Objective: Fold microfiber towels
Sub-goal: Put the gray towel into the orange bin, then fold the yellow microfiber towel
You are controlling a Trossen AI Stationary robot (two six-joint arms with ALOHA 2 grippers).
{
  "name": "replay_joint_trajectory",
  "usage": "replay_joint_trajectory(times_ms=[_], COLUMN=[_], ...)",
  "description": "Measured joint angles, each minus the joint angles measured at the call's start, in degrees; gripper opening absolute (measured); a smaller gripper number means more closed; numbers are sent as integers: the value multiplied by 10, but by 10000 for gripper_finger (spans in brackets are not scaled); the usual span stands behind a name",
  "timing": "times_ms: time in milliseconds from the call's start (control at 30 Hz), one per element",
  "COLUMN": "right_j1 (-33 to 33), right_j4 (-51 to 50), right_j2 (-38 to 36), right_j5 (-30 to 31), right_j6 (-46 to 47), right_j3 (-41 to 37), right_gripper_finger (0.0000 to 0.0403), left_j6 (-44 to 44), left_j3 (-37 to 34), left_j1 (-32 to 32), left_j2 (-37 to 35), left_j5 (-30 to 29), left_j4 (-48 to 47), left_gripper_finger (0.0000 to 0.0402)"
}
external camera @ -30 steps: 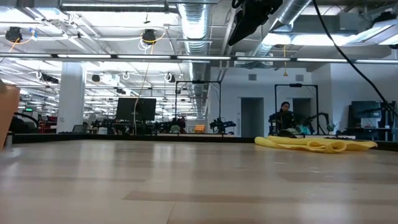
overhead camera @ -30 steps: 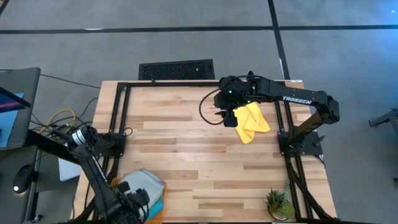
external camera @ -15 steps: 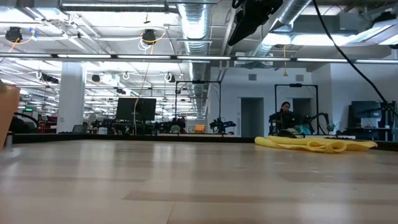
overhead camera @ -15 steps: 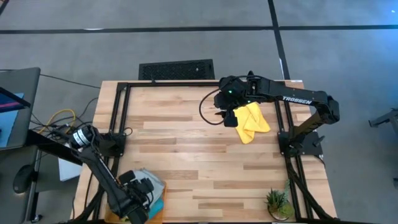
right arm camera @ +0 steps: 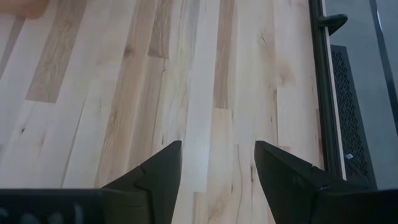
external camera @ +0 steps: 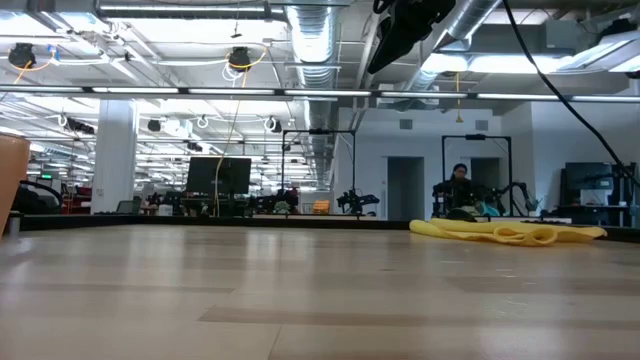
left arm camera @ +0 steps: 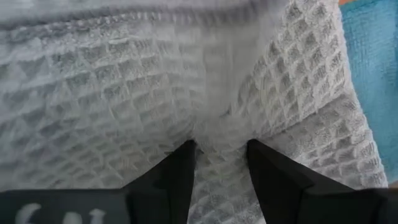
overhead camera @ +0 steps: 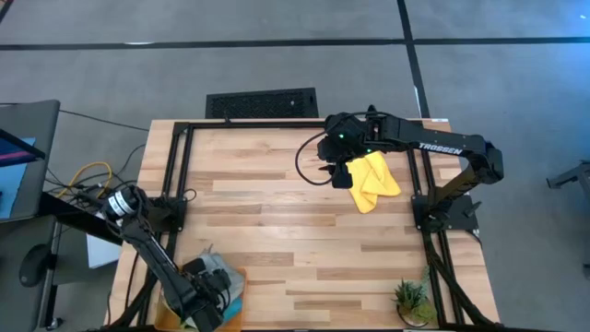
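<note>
My left gripper (overhead camera: 205, 286) is at the table's near left corner, open over the light grey towel (overhead camera: 214, 266), a waffle-weave cloth that fills the left wrist view (left arm camera: 124, 81). The grey towel lies on the teal blue towel (left arm camera: 373, 81), which lies on the orange tray (overhead camera: 238, 275). My right gripper (overhead camera: 339, 173) hangs open and empty above bare wood (right arm camera: 217, 162), beside the left edge of the yellow towel (overhead camera: 373, 184). The yellow towel lies crumpled on the table at the far right (external camera: 510, 231). A bit of the green towel shows in the orange tray, beneath my left arm. My left gripper is at the grey towel (left arm camera: 219, 134) with its two fingers open, coming down from above. How many layers it holds, if any, I cannot tell. The towel still lies on the teal towel.
A small potted plant (overhead camera: 412, 300) stands at the table's near right corner. A black frame (overhead camera: 175, 166) runs along the table's left, right and far edges. The wooden middle of the table (overhead camera: 277, 231) is bare.
My left gripper has moved a little toward the table's far edge, over the grey towel. The towel has drawn together into a narrower, bunched heap under it.
</note>
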Motion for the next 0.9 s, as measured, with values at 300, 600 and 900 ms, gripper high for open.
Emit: replay_joint_trajectory(times_ms=[300,600,900], right_j1=[0,15,54], right_j4=[1,-80,-158], right_j2=[-3,-46,-84], right_j5=[3,4,5], right_j6=[0,25,78], right_j3=[0,0,-2], right_gripper_finger=[226,226,226], left_j6=[17,17,158], left_j3=[141,216,194], left_j1=[-1,6,89], left_j2=[0,-1,-2], left_j5=[-62,-218,-318], left_j4=[-193,-326,-331], left_gripper_finger=[142,142,142])
